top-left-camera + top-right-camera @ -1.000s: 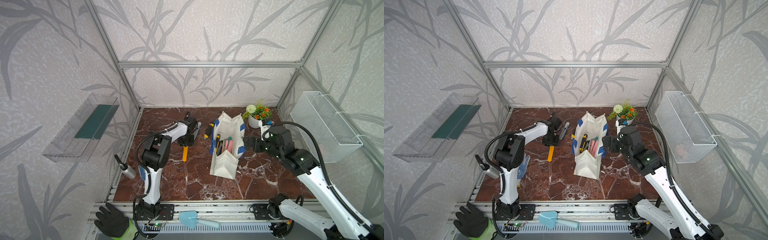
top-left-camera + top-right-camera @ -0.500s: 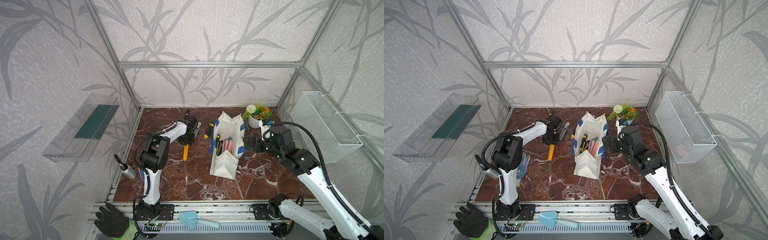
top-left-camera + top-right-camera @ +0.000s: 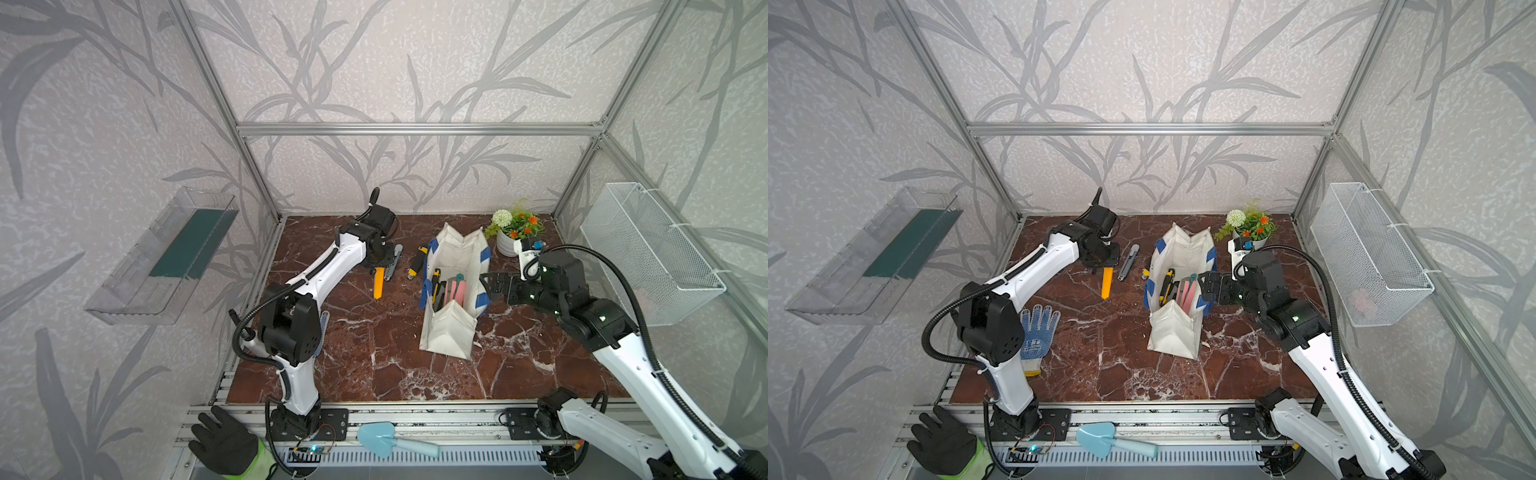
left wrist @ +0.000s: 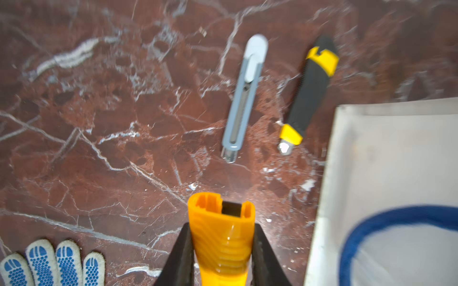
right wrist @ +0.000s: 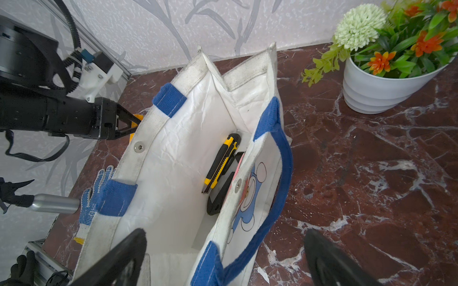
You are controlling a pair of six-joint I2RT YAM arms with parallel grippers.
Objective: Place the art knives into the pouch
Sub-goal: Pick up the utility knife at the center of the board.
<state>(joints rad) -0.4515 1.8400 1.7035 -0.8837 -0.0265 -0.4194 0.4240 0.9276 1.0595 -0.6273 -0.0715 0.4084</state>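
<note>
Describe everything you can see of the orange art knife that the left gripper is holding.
The orange art knife is a slim plastic cutter with a ridged, glossy body. Its end is open, showing a channel with a black piece inside. The left gripper has its jaws shut on both flanks, leaving that end sticking out. In both top views it points toward the near edge of the marble table, beside the pouch, outside it. No blade shows. Whether it touches the marble cannot be told.

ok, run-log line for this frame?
left end effector: shut on orange art knife | right end effector: open at pouch rim | status: knife outside pouch
</note>
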